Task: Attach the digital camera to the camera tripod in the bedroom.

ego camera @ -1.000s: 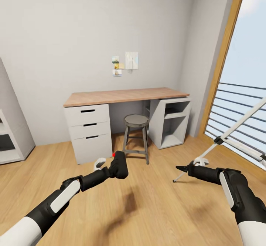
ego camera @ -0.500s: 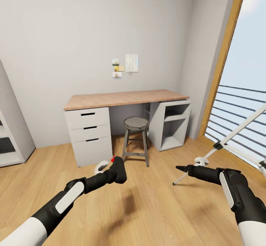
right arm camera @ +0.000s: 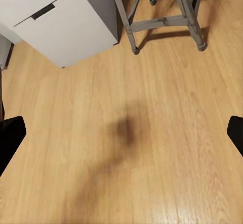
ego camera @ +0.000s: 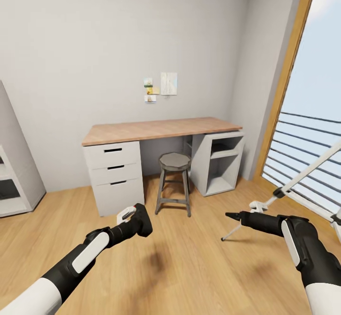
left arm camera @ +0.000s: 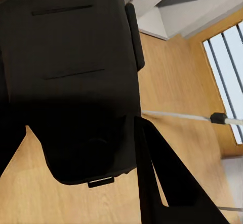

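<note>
We had the digital camera (ego camera: 140,220) clamped in our left gripper (ego camera: 135,220), low over bare wood floor (ego camera: 189,267). The camera tripod (ego camera: 303,173) leaned by the window (ego camera: 303,116), one foot just past our right gripper (ego camera: 233,216), whose fingers (right arm camera: 11,133) stood spread, empty. Stool (ego camera: 174,180) and desk (ego camera: 158,130) stood ahead.

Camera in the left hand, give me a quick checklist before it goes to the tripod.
1. Camera held in the left hand: ok.
2. Right hand free and open: ok.
3. Tripod in sight by the window: ok, legs showing.
4. Tripod head in sight: not ok, past the picture's edge.
5. Floor between hands and tripod free of clutter: ok.
6. Stool out of the way: ok, beside the desk.
</note>
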Available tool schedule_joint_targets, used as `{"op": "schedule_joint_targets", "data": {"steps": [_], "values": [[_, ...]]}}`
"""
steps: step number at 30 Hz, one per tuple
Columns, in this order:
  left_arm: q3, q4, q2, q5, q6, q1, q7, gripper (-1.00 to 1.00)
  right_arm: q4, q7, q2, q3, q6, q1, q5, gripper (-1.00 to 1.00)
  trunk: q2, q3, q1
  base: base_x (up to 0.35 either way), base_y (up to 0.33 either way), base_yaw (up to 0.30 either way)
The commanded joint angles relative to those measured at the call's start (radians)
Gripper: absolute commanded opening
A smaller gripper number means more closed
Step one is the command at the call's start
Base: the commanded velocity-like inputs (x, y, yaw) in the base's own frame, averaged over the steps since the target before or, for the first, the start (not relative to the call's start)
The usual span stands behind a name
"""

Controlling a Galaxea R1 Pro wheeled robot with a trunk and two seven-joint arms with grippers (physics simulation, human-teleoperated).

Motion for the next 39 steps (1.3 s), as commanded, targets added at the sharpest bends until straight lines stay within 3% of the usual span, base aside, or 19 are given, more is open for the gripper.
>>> {"op": "schedule_joint_targets", "data": {"steps": [1,39], "values": [[-0.003,-0.002,0.001,0.011,0.000,-0.001,0.005,-1.00,0.000,0.001,0.000,-0.001,0.007,-0.001,-0.003,1.00,0.007,0.002,-0.004,0.000,0.000,0.000],[-0.003,0.008,0.001,0.011,-0.001,-0.001,0.008,-1.00,0.000,0.001,0.000,-0.001,0.009,0.000,-0.003,1.00,0.273,0.121,-0.150,0.000,0.000,0.000]]}}
